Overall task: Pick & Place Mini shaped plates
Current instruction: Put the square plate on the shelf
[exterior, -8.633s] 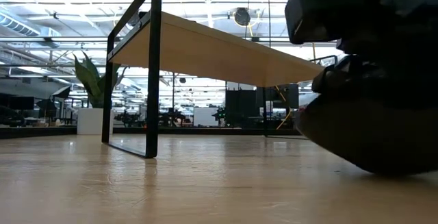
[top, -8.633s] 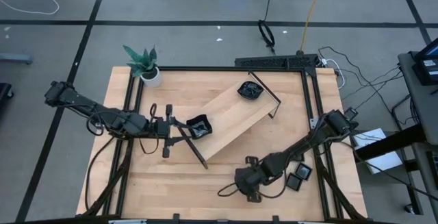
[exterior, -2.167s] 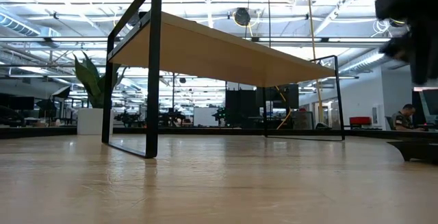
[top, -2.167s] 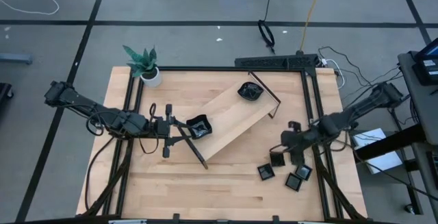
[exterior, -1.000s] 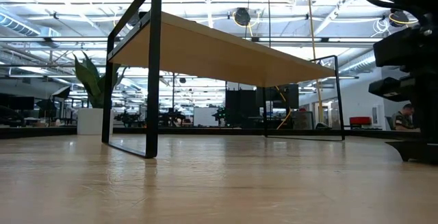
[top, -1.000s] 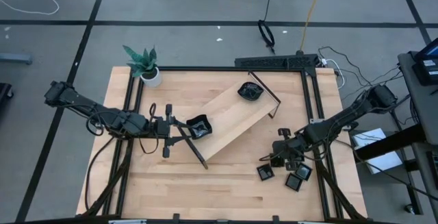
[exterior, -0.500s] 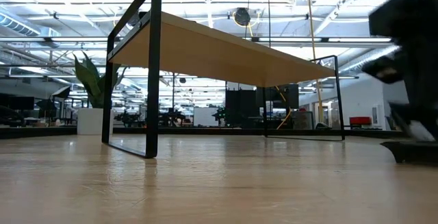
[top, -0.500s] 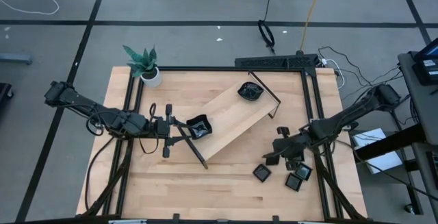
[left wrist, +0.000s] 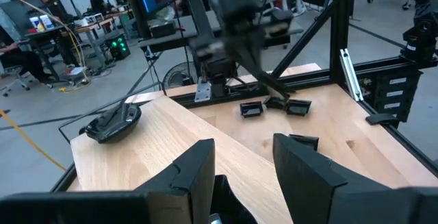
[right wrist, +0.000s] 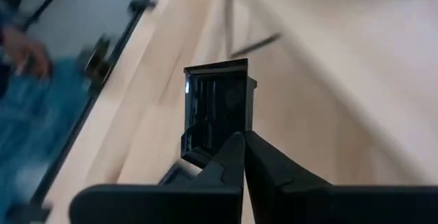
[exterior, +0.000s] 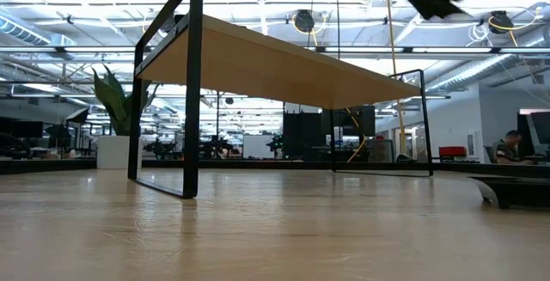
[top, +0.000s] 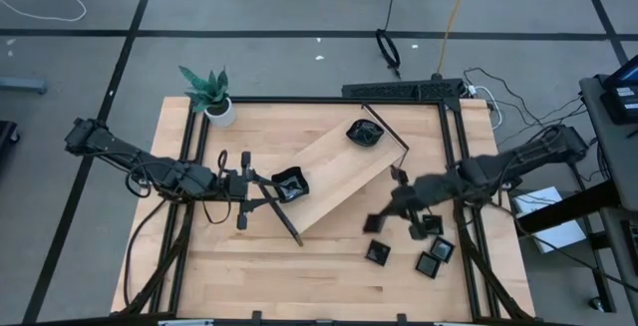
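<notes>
Glossy black sq. mini plate [right wrist: 217,107], ribbed inside, is being gripped edge-on by right pincer [right wrist: 239,145]; left pincer [left wrist: 241,159] is being kept released. No writing legible.

A square black plate [right wrist: 219,104] is held up on edge between the right gripper's [right wrist: 241,145] closed fingers, its glossy hollow facing the wrist camera, just off the lower end of the wooden tray [top: 339,171]. On that tray, a rounded wavy-edged plate [top: 365,133] lies flat at the far end and a square one [top: 290,183] at the near end. Four more square plates lie flat on the table right of the tray: one [top: 378,252] nearest it, two [top: 433,225] farther right, one [top: 432,263] toward the front.
</notes>
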